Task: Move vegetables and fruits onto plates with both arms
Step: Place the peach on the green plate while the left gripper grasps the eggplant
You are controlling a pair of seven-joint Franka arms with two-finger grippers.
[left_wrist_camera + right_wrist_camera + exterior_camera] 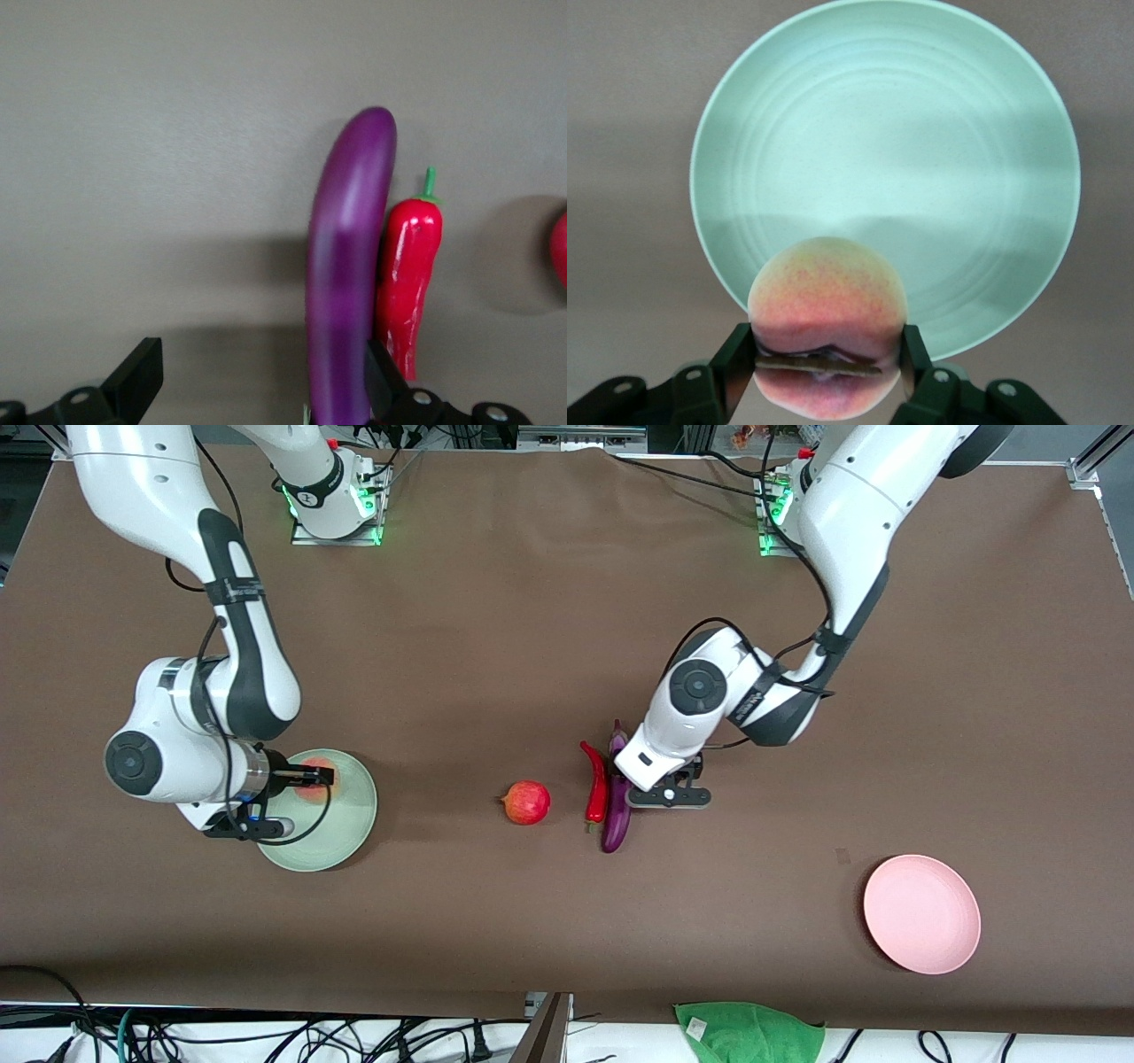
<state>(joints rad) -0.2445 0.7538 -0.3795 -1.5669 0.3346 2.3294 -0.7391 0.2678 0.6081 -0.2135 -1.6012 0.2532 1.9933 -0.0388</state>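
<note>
My right gripper [310, 777] is shut on the yellow-pink peach [316, 781] and holds it over the edge of the mint green plate [350, 828]. In the right wrist view the peach [827, 297] sits squeezed between the fingers [735, 354] above the plate [921, 159]. My left gripper [631, 786] is open, low over the purple eggplant [615, 828]. In the left wrist view the eggplant [345, 266] lies between the fingers [135, 372], close to one of them. The red chili [596, 784] lies against the eggplant. The red pomegranate [526, 802] lies beside the chili, toward the right arm's end. The pink plate [921, 914] is bare.
A green cloth [749, 1032] lies at the table's edge nearest the front camera. Cables hang along that edge. The brown table top [532, 620] is bare between the arm bases and the produce.
</note>
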